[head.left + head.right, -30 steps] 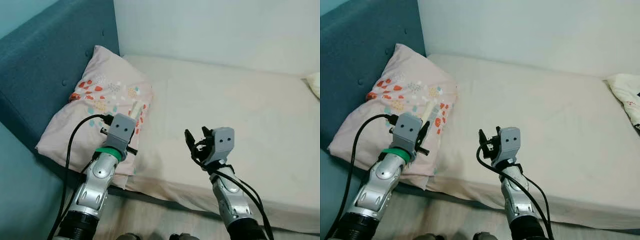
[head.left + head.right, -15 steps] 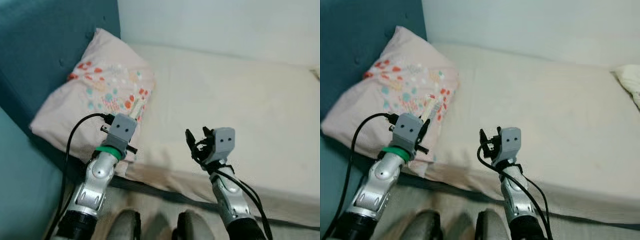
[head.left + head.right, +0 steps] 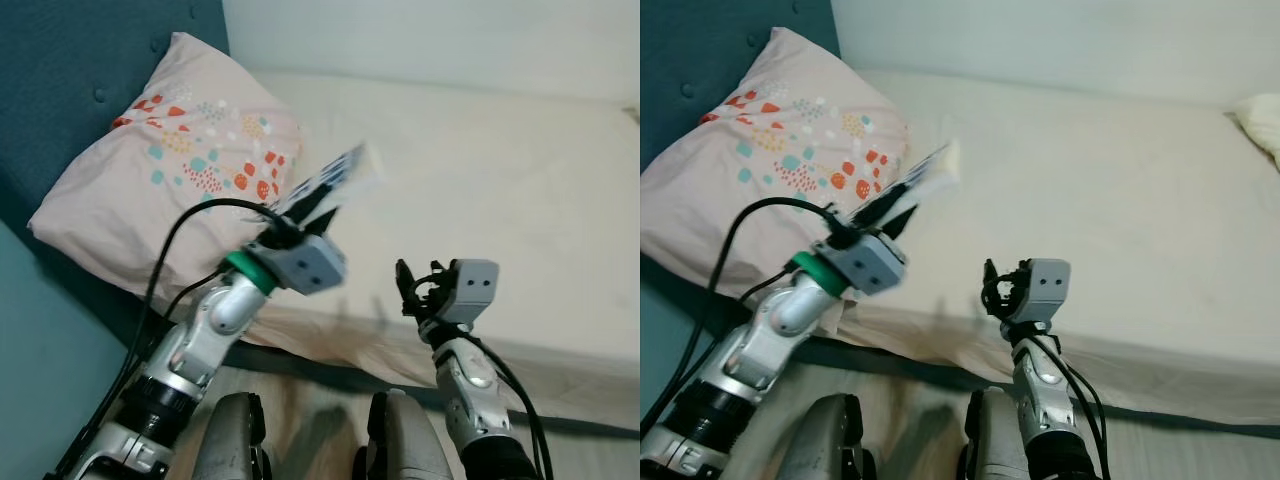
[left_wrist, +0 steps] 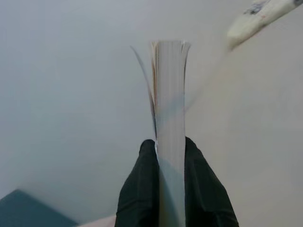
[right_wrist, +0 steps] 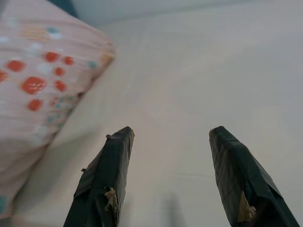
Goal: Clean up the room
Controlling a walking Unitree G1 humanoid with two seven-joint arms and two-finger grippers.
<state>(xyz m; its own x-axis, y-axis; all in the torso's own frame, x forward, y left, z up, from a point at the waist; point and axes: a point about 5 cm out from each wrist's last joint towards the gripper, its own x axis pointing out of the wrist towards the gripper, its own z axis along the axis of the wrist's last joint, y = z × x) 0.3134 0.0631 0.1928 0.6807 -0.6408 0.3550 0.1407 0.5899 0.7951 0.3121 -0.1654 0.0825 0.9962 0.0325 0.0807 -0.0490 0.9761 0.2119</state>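
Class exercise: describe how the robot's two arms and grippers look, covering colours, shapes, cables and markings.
Both arms are silver, jointed metal with black lower sections. The left arm wears a green ring at its wrist, and a black cable loops from it. Each grey, boxy wrist housing carries two long black fingers; thin black cables run along the right arm.

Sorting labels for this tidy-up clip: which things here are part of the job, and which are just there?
In the job:
- booklet, edge-on in the left wrist view, clamped in the left gripper
- right gripper, open, holding nothing

Just there:
- patterned pillow
- mattress
- teal headboard
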